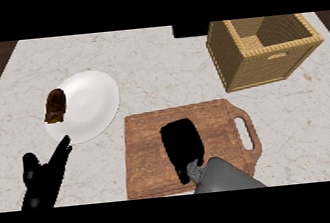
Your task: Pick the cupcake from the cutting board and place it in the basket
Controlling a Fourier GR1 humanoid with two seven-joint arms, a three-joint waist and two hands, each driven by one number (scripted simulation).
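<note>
Nearest, at the lower edge, the right forearm [230, 175] comes in and the right hand [182, 144] lies over the cutting board [145, 150], back of hand up, fingers hidden beneath it; if they are open or curled down on sthg I cannot tell, as the hand is only a dark shape from above. The cupcake does not show on the bare wood of the board; it may be hidden under the hand, I cannot say. At lower left the left hand [45, 178] rests open, fingers up, one fingertip just at the near rim of the white plate [92, 98]. The board has a handle slot on its right side. The plate is left of the board, w/ a brown food item [55, 106] near its left rim. Farthest, at upper right on the marble counter [156, 69], stands the woven basket [263, 61], apart from the board, beyond its handle side
</note>
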